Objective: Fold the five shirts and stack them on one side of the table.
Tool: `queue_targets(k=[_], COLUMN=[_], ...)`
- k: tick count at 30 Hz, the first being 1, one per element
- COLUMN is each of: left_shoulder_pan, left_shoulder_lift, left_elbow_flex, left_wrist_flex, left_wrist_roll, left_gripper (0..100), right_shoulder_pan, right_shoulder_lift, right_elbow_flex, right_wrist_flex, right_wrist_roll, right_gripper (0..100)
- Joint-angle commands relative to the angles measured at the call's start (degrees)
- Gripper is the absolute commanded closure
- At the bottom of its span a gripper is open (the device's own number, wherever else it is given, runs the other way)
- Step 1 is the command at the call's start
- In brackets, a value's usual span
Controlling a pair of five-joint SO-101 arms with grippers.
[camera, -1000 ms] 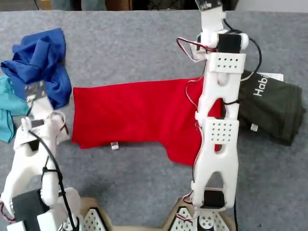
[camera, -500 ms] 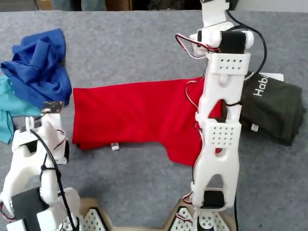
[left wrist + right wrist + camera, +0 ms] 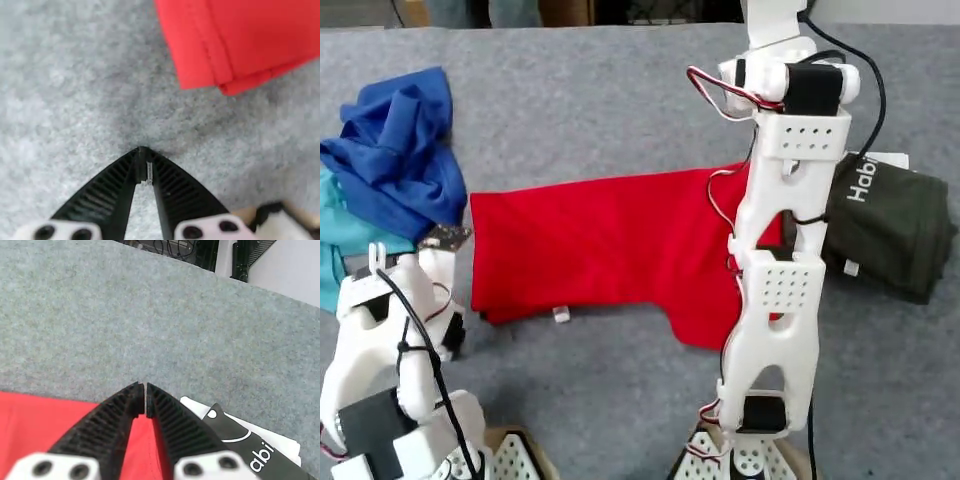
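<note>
Shirts on the bench (image 3: pixel 570 100): four.
- One red shirt (image 3: pixel 590 240)
- One blue shirt (image 3: pixel 400 150)
- One teal shirt (image 3: pixel 340 225)
- One dark folded shirt (image 3: pixel 890 220)

Arms: two, the left arm (image 3: pixel 390 340) and the right arm (image 3: pixel 780 290).

Pincers: two, the left pincer (image 3: pixel 144 152) and the right pincer (image 3: pixel 145 387).

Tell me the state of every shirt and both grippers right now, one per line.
red shirt: laid flat mid-table, partly folded, one sleeve sticking out.
dark shirt: folded, lying at the table's right side.
blue shirt: crumpled in a heap, unfolded.
teal shirt: crumpled, partly under the blue shirt.
left gripper: shut, empty, over bare table beside the red shirt's corner.
right gripper: shut, empty, over the red shirt's far edge.
</note>
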Motion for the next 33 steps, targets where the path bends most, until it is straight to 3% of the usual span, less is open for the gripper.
queue_targets(k=[1,6,11,14,17,20,26,33], left_shoulder_pan=[-1.6,-0.8,-0.6,3.0,6.7,7.1,7.1,8.3], left_shoulder_lift=[2.2,-4.5,-19.1,-25.6,-27.6,-24.9,-12.0,1.6], left_elbow_flex=[0.6,-5.4,-21.1,-29.4,-31.8,-27.1,-18.3,-22.2], left_wrist_flex=[4.4,7.6,15.5,20.4,22.8,16.4,-1.1,-5.9], left_wrist_roll=[-7.2,-6.9,3.6,8.9,13.9,20.4,21.9,22.2], left_gripper=[97,97,97,97,90,80,78,78], right_shoulder_pan=[-0.5,-0.5,-0.5,-0.4,0.6,1.4,1.5,2.3], right_shoulder_lift=[-3.5,-3.5,-3.6,-4.4,-6.6,-8.7,-10.9,-11.9], right_elbow_flex=[-0.5,4.6,6.5,7.3,11.5,16.7,18.6,18.6], right_wrist_flex=[0.2,0.2,0.2,0.2,0.2,0.2,-0.3,-3.0], right_wrist_roll=[-0.3,-0.4,-0.5,-0.4,-0.4,-0.4,-0.2,-0.2], right_gripper=[98.3,98.3,98.3,98.3,98.3,98.3,98.3,98.3])
